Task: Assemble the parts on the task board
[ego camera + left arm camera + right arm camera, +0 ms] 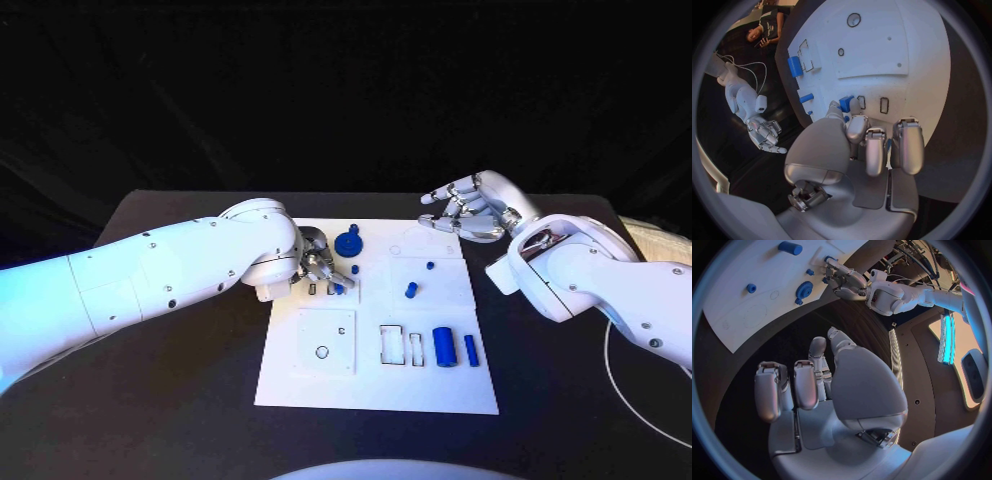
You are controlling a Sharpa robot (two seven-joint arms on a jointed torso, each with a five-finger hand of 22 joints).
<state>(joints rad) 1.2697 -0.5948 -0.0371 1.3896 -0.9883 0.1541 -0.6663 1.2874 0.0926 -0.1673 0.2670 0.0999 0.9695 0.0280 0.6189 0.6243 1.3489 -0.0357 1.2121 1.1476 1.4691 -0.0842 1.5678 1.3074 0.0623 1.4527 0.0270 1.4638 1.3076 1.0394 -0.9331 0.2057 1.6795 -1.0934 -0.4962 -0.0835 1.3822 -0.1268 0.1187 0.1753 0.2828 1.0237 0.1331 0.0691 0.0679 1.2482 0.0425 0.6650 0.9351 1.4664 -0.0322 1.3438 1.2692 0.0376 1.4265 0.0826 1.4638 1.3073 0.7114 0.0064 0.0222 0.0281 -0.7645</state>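
Several blue parts sit on the white board, which fills the centre of the head view. A gear-like round piece stands near the upper middle. Two small pegs lie right of centre, apart from each other. A fat cylinder and a thin bar lie side by side at lower right, next to empty rectangular slots. They look like stock parked beside their sockets, ready to be picked.

Left hand is down on the board's left-centre edge, fingers curled over a small blue block right beside a pair of narrow slots. In the left wrist view the thumb and a fingertip pinch that block. My read: it is seating or lining up the piece over a slot, hence the low, tight pinch.

Right hand hovers at the upper right, off the board's far corner, fingers loosely apart and holding nothing. Probably parked there to stay out of the left arm's way.

Risk: the block is small, and the slot it belongs in is hidden under the fingers, so I can't tell how well it lines up.
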